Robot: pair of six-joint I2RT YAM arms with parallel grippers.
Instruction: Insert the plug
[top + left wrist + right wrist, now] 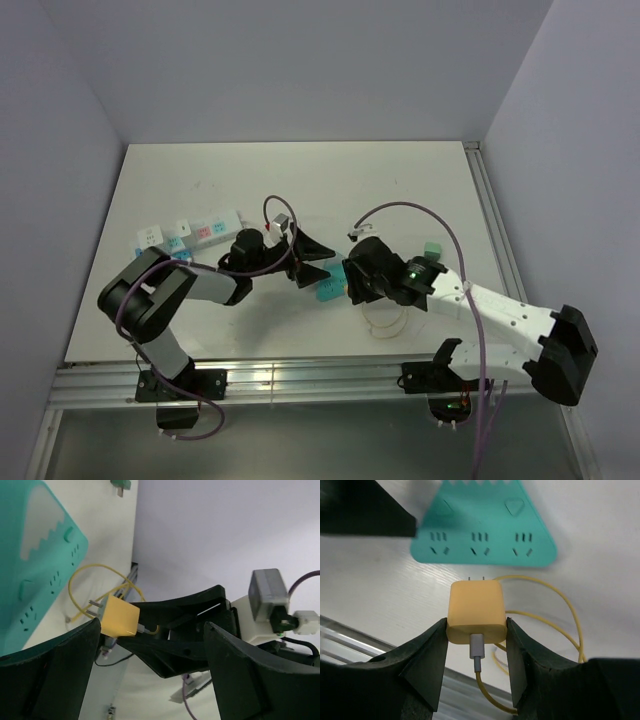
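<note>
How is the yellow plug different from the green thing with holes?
The plug is yellow and boxy; the strip is teal and shaped like a triangle. The plug has two metal prongs sticking out; the strip has sets of holes. The plug is pinched in the right gripper; the strip lies flat on the table. Both have rounded corners.

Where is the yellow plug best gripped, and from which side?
Grip the plug by the two flat side faces of its body, coming from the cable end. Those faces are parallel and give a firm seat, and the prongs stay free, pointing at the strip. The right gripper holds it this way.
</note>
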